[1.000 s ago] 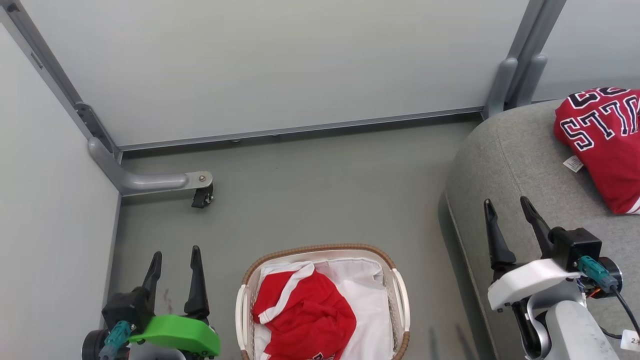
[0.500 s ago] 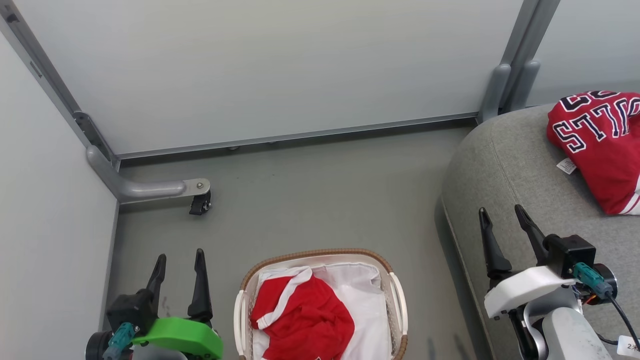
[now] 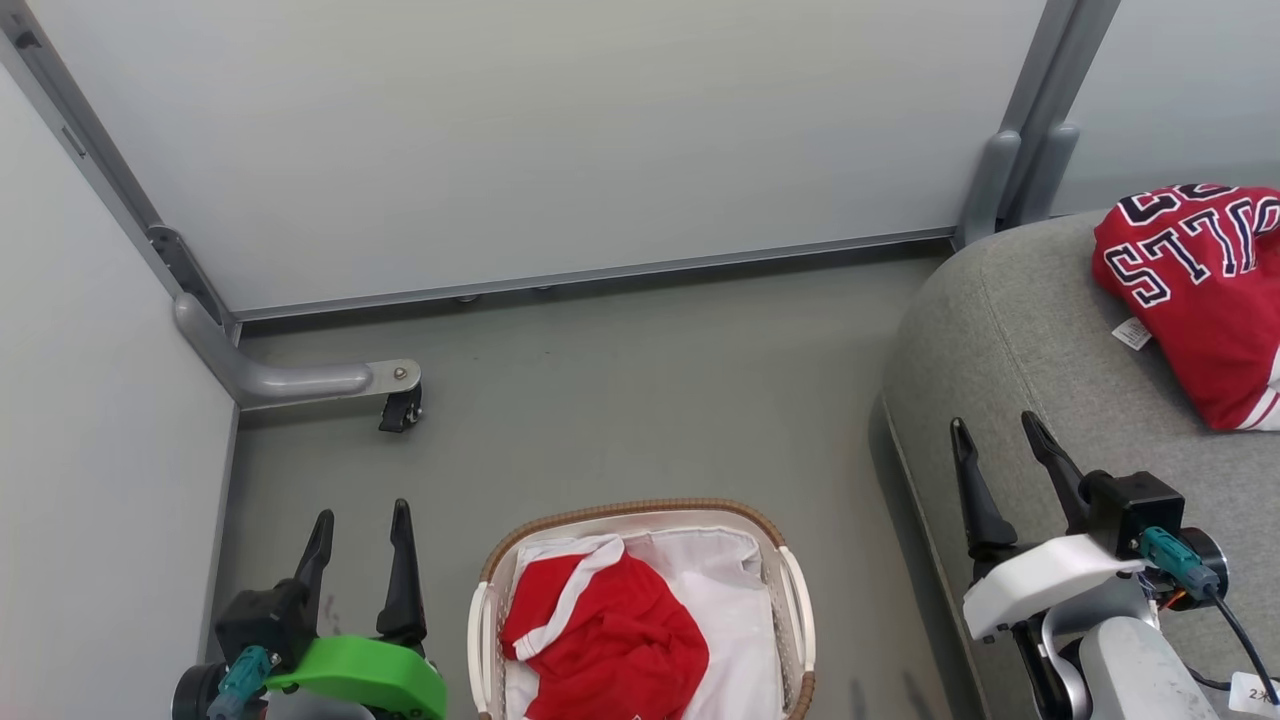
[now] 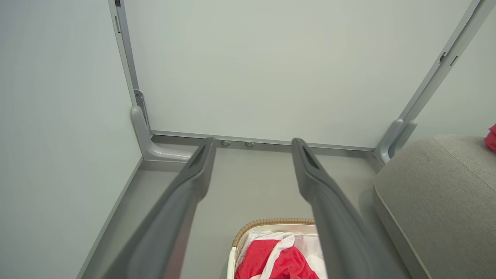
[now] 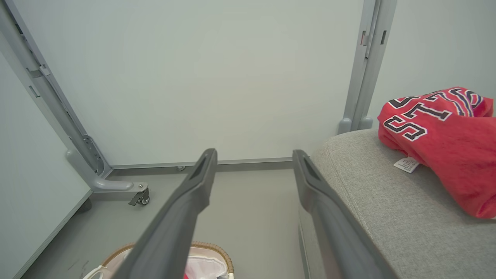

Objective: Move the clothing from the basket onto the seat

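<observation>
Grey floor (image 3: pixel 640 380) meets pale partition panels (image 3: pixel 540 130) beside grey seat (image 3: pixel 1040 320)

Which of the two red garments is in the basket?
The crumpled garment with white trim, lying on the white liner inside the basket. The lettered garment lies apart, on the grey seat.

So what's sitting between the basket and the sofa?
Nothing. In the head view, only a strip of bare grey floor separates the basket from the sofa.
</observation>
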